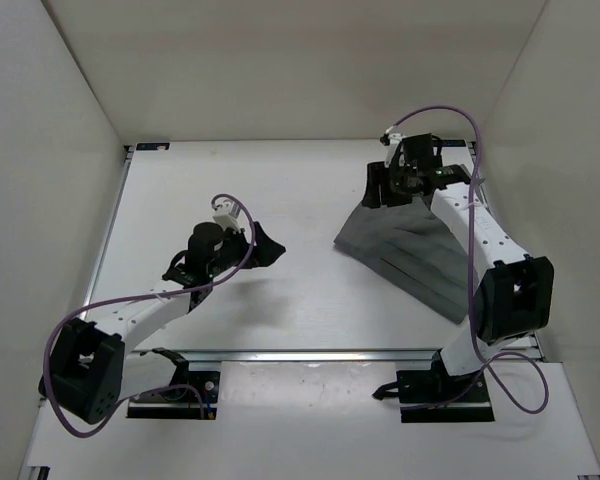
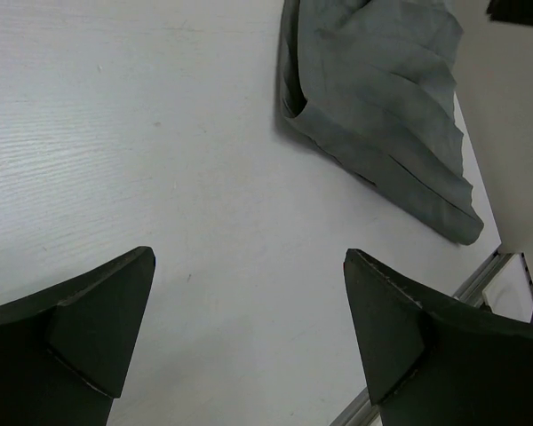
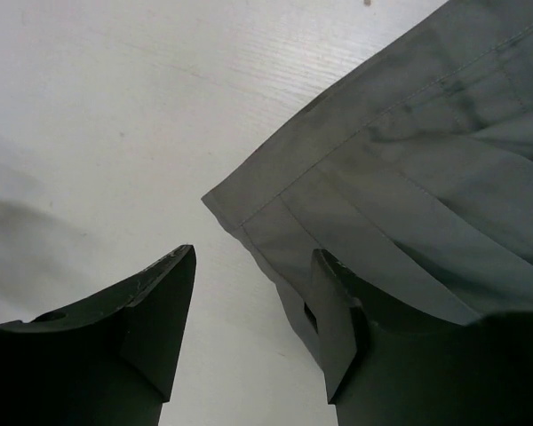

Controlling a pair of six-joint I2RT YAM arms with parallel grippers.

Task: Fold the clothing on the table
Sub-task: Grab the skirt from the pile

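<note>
1. Fingers point(image 2: 89, 337) of the left gripper point(image 1: 269, 246) stand wide apart, and nothing is between them.
2. This left gripper hangs over the bare middle part of the table point(image 1: 280, 190), a little to the left side of it, and from its wrist camera only white tabletop shows between the two fingers.
3. On the right half of the table lies the clothing point(image 1: 410, 255), a dark grey pleated piece in a wedge shape. Its wide end is toward the far right corner of the table and its narrow end is near the rail at the near edge of the table.
4. Over the far part of the table, at the far left corner of the clothing, is the right gripper point(image 1: 382, 190), with its fingers point(image 3: 151, 311) apart and not clamped on anything.
5. From the right wrist camera, one finger is over bare table and the other is over the hemmed edge of the clothing; the cloth corner lies flat on the table ahead of the gap between them. Whether that finger touches the cloth, I cannot tell.
</note>
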